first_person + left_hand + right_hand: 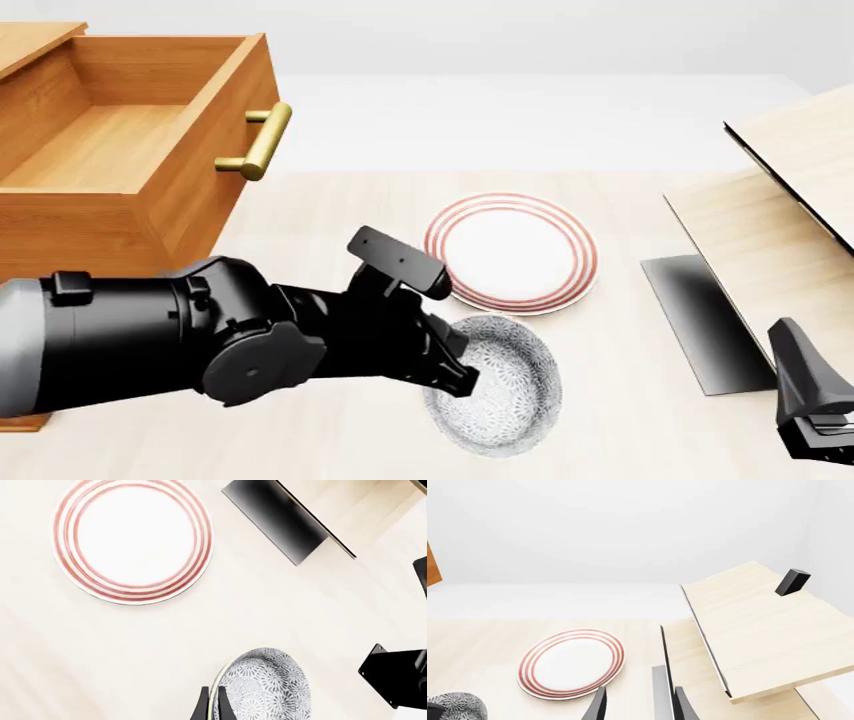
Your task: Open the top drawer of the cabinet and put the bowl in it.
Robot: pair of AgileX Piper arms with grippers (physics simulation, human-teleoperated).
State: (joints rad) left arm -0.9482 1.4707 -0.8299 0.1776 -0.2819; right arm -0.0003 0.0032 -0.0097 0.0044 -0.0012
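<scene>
Pale wooden tabletop (627,420) carries one orange-brown cabinet (80,240), its top drawer (120,140) pulled open, nothing visible inside. Right of it, one left gripper (454,370) pinches the rim of one speckled grey-blue bowl (514,385), beside one red-ringed white plate (514,250). Farther right, the right gripper (637,705) has its jaws spread.

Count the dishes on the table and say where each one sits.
2. The speckled bowl lies at the near edge, with the left gripper closed on its rim. The red-ringed plate lies flat just beyond it, mid-table. Others may be hidden behind the arm.
</scene>
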